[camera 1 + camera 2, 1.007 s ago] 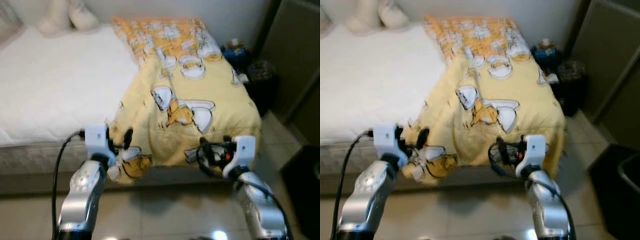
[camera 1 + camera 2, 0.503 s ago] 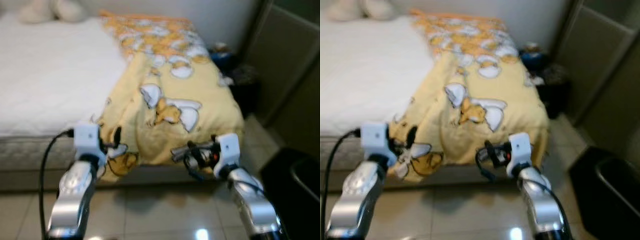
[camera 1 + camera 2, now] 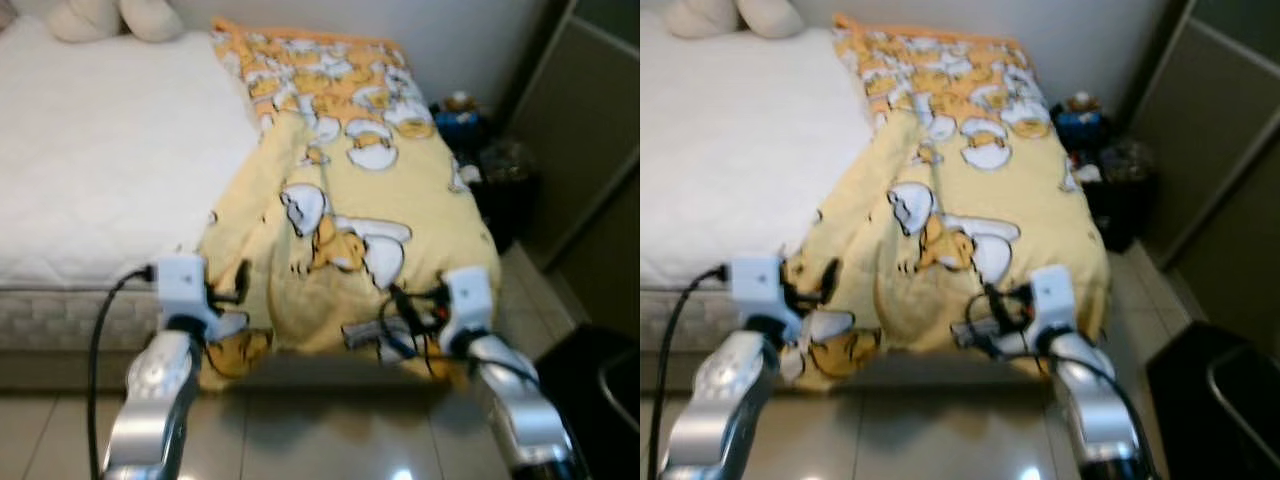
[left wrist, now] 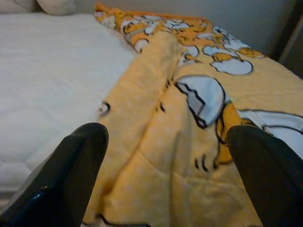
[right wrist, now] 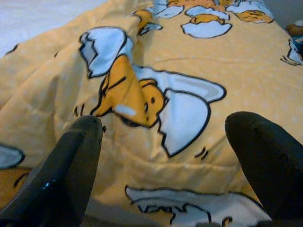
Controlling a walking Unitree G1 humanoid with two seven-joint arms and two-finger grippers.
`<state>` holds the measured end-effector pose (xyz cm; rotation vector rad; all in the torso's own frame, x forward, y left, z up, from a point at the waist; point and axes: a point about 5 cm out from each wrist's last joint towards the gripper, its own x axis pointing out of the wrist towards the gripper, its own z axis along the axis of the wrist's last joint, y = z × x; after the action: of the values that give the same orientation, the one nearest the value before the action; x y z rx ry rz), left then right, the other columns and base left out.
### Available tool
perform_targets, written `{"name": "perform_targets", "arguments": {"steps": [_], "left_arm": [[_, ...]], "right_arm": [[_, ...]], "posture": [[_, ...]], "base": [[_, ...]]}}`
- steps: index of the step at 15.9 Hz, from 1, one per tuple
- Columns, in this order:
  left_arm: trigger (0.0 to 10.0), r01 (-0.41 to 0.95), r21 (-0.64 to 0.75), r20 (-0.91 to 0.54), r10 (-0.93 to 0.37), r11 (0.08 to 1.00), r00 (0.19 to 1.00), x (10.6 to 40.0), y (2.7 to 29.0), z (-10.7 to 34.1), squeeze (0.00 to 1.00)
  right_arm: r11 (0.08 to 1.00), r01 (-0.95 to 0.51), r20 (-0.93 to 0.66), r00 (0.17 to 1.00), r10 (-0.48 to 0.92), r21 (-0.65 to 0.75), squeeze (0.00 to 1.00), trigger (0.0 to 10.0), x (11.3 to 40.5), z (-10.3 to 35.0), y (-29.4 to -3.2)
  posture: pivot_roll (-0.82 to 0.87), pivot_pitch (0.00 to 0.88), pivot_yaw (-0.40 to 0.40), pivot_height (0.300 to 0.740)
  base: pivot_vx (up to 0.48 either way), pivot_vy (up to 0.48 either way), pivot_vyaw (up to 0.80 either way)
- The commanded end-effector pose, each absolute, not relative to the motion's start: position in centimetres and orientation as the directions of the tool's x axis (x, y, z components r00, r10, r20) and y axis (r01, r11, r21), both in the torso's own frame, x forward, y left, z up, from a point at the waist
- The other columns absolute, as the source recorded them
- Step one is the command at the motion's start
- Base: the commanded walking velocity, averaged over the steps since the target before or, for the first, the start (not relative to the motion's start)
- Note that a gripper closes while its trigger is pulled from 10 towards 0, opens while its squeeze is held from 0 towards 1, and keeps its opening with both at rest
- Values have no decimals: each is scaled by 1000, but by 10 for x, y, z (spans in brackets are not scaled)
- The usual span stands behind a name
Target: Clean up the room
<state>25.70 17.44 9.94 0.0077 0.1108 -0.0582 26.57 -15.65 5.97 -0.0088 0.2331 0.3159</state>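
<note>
1. Left gripper (image 4: pixel 165 189): one. Its fingers (image 4: pixel 71 175) stood spread wide apart with nothing between them, held at the foot edge of the bed, just in front of the blanket's left hanging corner.
2. Right gripper (image 5: pixel 161 189): one. Its fingers (image 5: pixel 265 161) were likewise parted and empty, facing the blanket's foot edge on the right side.
3. Blanket (image 3: pixel 370 200): one, yellow with a cartoon egg pattern. It lay lengthwise over the right half of the bed, rumpled along its left fold, its lower edge drooping over the foot of the mattress between the two grippers.
4. Mattress (image 3: pixel 110 170): one, white and quilted, its left half bare up to the blanket's fold.
5. Plush toy: one, its two pale legs showing at the far head end.
6. Clutter (image 3: pixel 480 130): small dark and blue items, number unclear, crowded on the floor beside the bed's far right corner.
7. Dark bin (image 3: pixel 600 380): one, at the near right.
8. Tiled floor (image 3: pixel 320 440): glossy, lying open below the foot of the bed between the arms.
</note>
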Motion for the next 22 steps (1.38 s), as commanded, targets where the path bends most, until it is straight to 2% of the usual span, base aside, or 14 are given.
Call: {"name": "perform_targets", "arguments": {"steps": [1,3,9,11,13,17,19,20,22], "left_arm": [[10000,32,35,-115,-28,999,993,255,186,101,0],[10000,37,52,-120,-30,998,992,256,189,101,0],[10000,69,76,-115,-60,995,992,270,193,106,0],[10000,86,67,-122,-77,994,989,275,191,106,0],[10000,144,27,-138,-139,989,981,276,183,102,0],[10000,146,1,-158,-144,989,977,274,177,92,0],[10000,115,23,-264,-105,993,959,278,187,76,0],[10000,117,13,-301,-107,993,948,281,194,72,1000],[10000,128,-2,-348,-121,992,930,286,204,66,1000]], "right_arm": [[936,-352,-210,913,349,28,0,10000,267,63,-142],[931,-366,-203,910,362,19,0,10000,265,62,-138],[949,-306,-164,935,314,71,0,10000,267,66,-143],[959,-262,-178,944,277,105,0,10000,267,65,-148],[965,-249,-184,948,260,81,0,10000,262,64,-154],[968,-244,-188,950,249,50,0,10000,256,66,-162],[966,-255,-201,946,256,34,0,10000,257,68,-168],[957,-286,-211,934,287,37,0,10000,258,70,-170],[937,-346,-225,911,346,39,0,10000,259,73,-172]], "posture": [[20,0,-39,740],[19,0,-25,740],[8,0,13,740],[5,0,17,740],[-6,0,20,740],[-30,0,19,740],[-48,0,11,740],[-54,0,5,740],[-59,0,-1,740]], "base": [[450,0,800],[452,0,800],[440,0,0],[383,0,-775],[0,0,-775],[0,0,-341],[0,0,0],[0,0,0],[0,0,0]]}}
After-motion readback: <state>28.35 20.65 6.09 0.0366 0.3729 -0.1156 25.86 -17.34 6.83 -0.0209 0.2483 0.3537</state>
